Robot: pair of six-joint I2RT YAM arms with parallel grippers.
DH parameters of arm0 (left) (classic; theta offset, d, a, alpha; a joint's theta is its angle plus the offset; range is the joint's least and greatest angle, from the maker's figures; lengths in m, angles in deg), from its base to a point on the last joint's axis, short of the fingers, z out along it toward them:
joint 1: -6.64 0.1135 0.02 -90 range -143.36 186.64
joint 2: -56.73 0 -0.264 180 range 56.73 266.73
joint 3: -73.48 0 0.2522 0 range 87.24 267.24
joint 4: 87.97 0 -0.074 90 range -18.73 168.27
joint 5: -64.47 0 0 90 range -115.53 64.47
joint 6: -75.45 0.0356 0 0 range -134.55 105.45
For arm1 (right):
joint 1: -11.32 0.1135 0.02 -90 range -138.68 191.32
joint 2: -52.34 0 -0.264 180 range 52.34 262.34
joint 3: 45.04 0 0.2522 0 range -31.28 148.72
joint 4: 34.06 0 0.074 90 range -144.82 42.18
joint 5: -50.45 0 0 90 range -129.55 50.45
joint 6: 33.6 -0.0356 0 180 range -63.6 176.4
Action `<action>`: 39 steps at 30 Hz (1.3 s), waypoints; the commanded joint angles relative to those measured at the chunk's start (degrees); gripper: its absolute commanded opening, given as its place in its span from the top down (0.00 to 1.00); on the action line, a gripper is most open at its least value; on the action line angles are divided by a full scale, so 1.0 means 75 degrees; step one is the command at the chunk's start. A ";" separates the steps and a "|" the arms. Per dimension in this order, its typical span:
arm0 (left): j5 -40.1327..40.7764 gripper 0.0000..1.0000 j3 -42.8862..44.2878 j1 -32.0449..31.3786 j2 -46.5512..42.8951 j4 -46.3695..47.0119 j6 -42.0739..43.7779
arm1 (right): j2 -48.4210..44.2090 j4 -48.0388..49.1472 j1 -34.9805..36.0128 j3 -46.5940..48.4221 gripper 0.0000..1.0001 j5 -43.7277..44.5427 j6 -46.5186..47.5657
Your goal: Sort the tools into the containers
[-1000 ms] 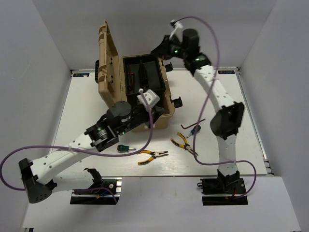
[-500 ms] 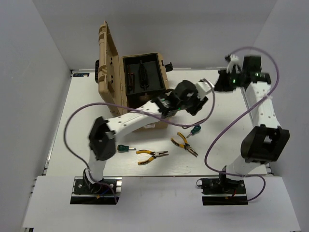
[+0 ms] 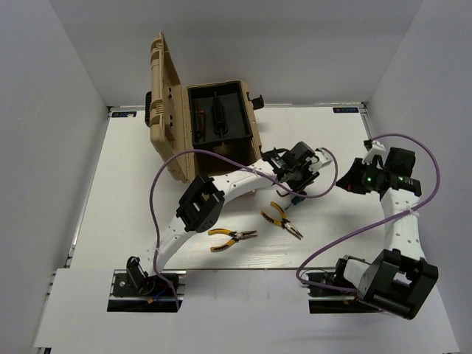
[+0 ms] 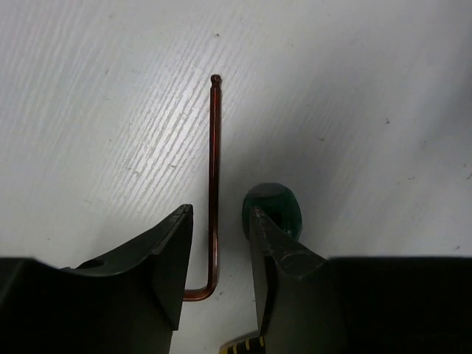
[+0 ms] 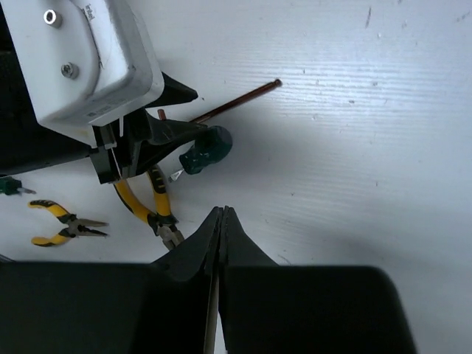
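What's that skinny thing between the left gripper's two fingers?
A thin L-shaped hex key, inside the left gripper's open jaws. The left wrist view shows it.

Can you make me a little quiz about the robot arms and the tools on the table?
1. True or false: the tan ribbed plastic toolbox stands open.
2. What lies between the fingers of the left gripper?
A. a thin dark L-shaped hex key
B. a hammer
C. a spoon
3. How many yellow-handled pliers lie on the white table?
Key: 1 true; 2 A; 3 two.
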 commanded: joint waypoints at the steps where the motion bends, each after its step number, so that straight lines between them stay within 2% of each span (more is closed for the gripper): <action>1: -0.0311 0.53 0.0330 0.0052 -0.0146 0.0153 0.0005 | -0.0144 0.0686 -0.0216 -0.0191 1.00 -0.0376 -0.0463; 7: -0.0172 0.53 0.0470 0.0052 0.0181 0.0328 0.0074 | -0.0085 0.0720 -0.0521 -0.0354 1.00 -0.1054 -0.0417; 16: -0.0183 0.52 0.0307 0.0052 0.0428 0.0400 0.0075 | 0.0032 0.0685 -0.0767 -0.0424 1.00 -0.1383 -0.0405; 30: 0.0638 0.50 0.0049 0.0052 0.0650 -0.0057 0.0145 | 0.0056 0.0720 -0.1072 -0.0507 1.00 -0.1911 -0.0463; 36: 0.0708 0.63 -0.0021 0.0052 0.0721 -0.0455 0.0297 | 0.0056 0.0708 -0.1224 -0.0542 1.00 -0.2063 -0.0475; 39: 0.0708 0.66 -0.0104 0.0052 0.0803 -0.0690 0.0391 | 0.0032 0.0720 -0.1294 -0.0542 1.00 -0.2157 -0.0498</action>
